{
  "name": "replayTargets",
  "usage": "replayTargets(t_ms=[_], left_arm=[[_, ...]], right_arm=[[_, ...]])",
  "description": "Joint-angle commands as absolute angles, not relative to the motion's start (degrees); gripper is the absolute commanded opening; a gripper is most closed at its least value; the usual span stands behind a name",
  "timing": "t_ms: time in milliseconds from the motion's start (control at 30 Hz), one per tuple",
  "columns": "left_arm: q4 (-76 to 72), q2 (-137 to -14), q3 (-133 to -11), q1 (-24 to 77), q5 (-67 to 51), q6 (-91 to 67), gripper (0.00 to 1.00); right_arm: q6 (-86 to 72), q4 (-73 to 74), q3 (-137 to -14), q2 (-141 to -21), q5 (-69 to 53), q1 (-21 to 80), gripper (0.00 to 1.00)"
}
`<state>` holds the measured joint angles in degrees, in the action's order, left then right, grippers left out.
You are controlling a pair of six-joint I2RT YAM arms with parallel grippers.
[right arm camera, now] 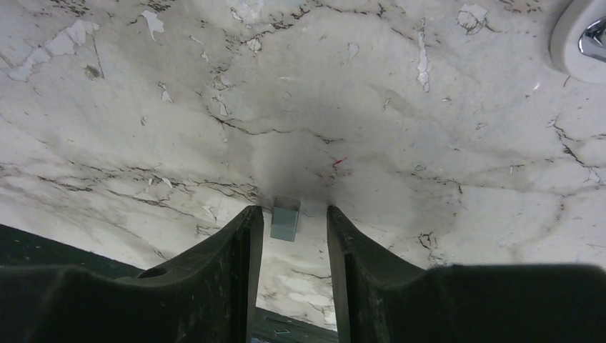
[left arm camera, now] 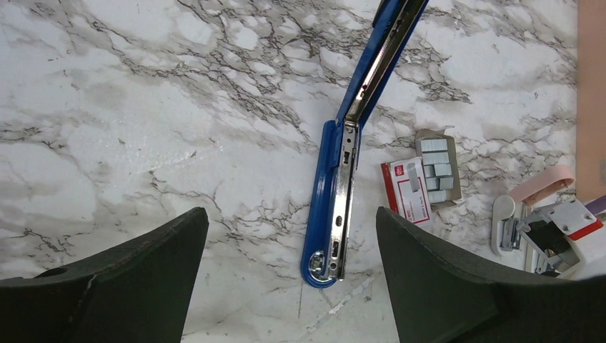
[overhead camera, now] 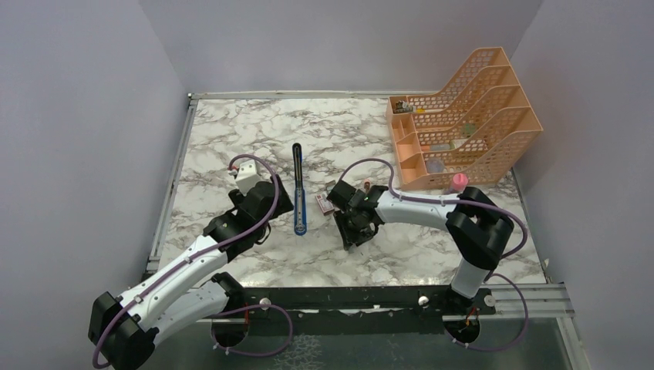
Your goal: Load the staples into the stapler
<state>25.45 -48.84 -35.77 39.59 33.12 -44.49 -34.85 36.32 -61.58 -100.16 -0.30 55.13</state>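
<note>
The blue stapler (overhead camera: 298, 193) lies opened out flat on the marble, its silvery channel (left arm camera: 344, 207) facing up. Just right of it sit the staples: a red-and-white box (left arm camera: 406, 191) and a grey tray of strips (left arm camera: 436, 166). My left gripper (left arm camera: 291, 214) hovers open to the left of the stapler, touching nothing. My right gripper (right arm camera: 294, 209) points down at the table right of the box, jaws partly apart. One short staple strip (right arm camera: 284, 221) lies between its tips, close to the left finger and not pinched.
An orange file rack (overhead camera: 463, 116) with small items stands at the back right. A white-and-pink object (left arm camera: 506, 214) lies right of the staples box. A pink highlighter (overhead camera: 459, 182) is by the rack's front corner.
</note>
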Motion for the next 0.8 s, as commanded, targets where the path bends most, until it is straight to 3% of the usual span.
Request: replayTargets(t_ms=[0,200,767], left_arm=[[25.6,-47.9,-35.1,39.0,35.2,-43.8,0.88],[25.6,-46.8,-34.0,39.0,35.0,-44.3,0.88],[26.5,-44.3,-38.9,38.7,33.0,-41.6,0.88]], right_arm=[[-37.1,37.0,-63.1,-101.9,1.4,55.8,0.41],[-38.0,38.8,-64.5,-103.7,2.5,56.4,0.32],[-45.9,43.9,-69.4,-104.7,10.7,58.4,0.21]])
